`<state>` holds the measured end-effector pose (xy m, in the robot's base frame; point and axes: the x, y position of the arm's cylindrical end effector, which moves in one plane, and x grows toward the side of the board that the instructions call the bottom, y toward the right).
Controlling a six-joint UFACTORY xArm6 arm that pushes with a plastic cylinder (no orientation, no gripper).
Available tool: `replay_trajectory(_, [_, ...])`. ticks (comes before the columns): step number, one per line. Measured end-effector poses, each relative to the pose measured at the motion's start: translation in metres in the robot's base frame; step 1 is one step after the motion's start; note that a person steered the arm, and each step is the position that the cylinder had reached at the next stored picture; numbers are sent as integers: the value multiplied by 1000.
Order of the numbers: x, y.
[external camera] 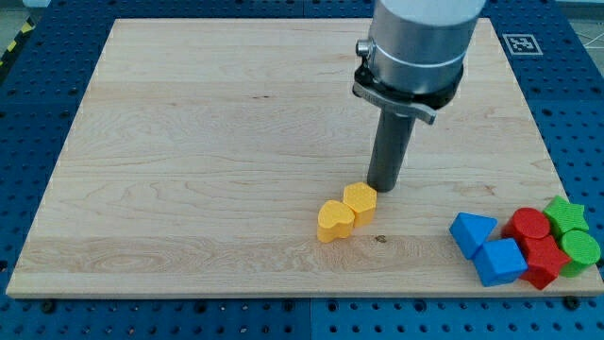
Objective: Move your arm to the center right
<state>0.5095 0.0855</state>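
We judged that the step in hand was the travel itself, not any push; the task asked only that the arm go to the centre right of the wooden board (189, 142), and at this moment it had not got there. Taking the yellow hexagonal block (360, 201) as our landmark, my tip (382, 188) stood just beside it, on its upper right side, so near that we could not tell whether the two touched; the yellow heart-shaped block (334, 220) lay against that hexagon on its lower left.

We carried no pincer at all; the arm ended in a plain dark rod (390, 151), so there was nothing to open or close, and it held nothing.

The next move, as we judged it, called for a slide toward the view's right and slightly toward the view's top, away from the yellow hexagonal block, so that neither yellow piece was dragged along. Well to the right of that hexagon, and lower in the view, sat a cluster at the board's edge: a blue triangular block (470, 232), a blue block (500, 261), a red round block (529, 225), a red block (544, 263), a green star-shaped block (566, 214) and a green round block (579, 249); we reckoned the path should pass above them, for a low course risked scattering them.
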Motion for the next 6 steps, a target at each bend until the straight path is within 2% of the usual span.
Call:
replay_trajectory(2, [7, 24])
replay_trajectory(5, [109, 31])
replay_trajectory(6, [109, 32])
